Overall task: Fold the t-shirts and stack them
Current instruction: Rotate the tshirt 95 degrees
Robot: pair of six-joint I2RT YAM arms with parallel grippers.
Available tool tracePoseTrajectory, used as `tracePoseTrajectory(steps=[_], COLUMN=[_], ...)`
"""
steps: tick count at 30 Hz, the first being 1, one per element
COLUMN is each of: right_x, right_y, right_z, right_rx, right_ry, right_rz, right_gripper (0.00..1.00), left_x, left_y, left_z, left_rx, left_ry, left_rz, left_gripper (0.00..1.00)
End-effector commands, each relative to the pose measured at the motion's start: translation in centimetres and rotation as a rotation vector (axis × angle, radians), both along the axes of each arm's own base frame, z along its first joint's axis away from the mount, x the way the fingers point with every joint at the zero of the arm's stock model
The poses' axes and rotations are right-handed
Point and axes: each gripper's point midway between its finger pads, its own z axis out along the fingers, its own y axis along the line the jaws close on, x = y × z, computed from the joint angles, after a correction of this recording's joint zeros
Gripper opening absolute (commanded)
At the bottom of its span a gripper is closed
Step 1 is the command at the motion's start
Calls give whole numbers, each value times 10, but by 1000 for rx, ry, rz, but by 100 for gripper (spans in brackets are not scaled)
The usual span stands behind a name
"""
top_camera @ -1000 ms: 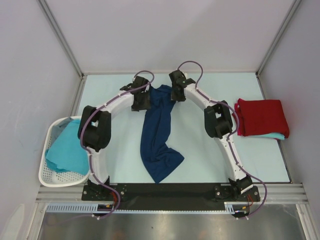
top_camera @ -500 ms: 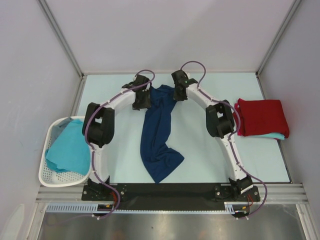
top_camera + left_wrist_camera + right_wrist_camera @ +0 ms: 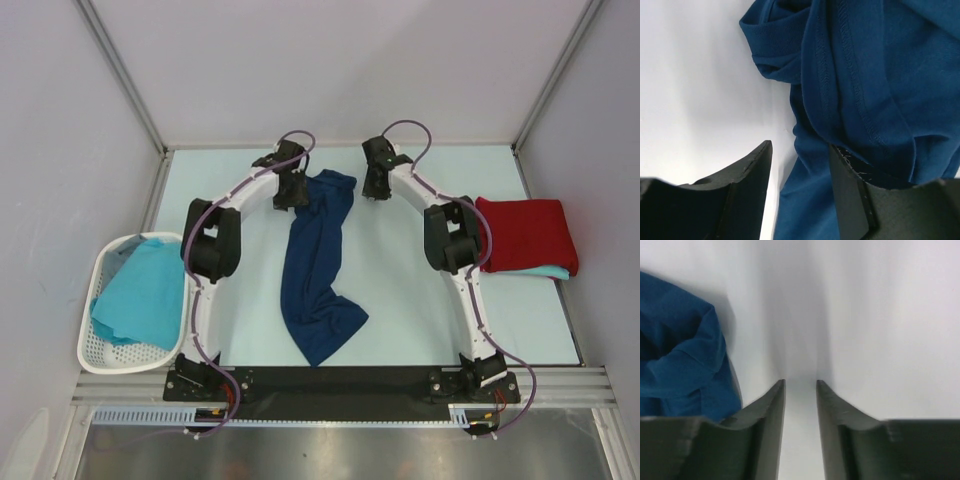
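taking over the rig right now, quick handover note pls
left gripper: open, edge of the navy shirt in the gap, not clamped.
right gripper: slightly open, empty, over bare table beside that shirt's far end.
done: red shirt folded on a folded turquoise one, right side.
to do: navy shirt lies unfolded, bunched lengthwise; turquoise shirt waits in the basket.
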Motion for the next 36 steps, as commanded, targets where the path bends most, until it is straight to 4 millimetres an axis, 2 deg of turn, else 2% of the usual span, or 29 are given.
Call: tracePoseTrajectory(steps=[1, 5, 10, 16, 32, 35, 36], right_x=[-2, 5, 4, 4, -7, -7, -7], right_y=[12, 27, 44, 53, 57, 54, 53], right_z=[21, 35, 39, 43, 1, -2, -3], right_rx=[19, 35, 50, 53, 74, 73, 71], right_ry=[-22, -56, -64, -78, 9, 16, 19], right_rz=[34, 56, 87, 106, 145, 140, 140], right_gripper=[48, 60, 62, 62, 48, 41, 33], left_x=[10, 9, 9, 8, 9, 9, 9], left_y=[-2, 0, 3, 3, 0, 0, 0], left_z=[14, 16, 16, 11, 3, 1, 2], left_rx=[-29, -16, -18, -23, -31, -33, -34], left_ry=[-21, -24, -23, -10, 3, 5, 6], left_rz=[15, 15, 22, 22, 15, 15, 14], left_gripper=[56, 58, 58, 57, 51, 49, 48])
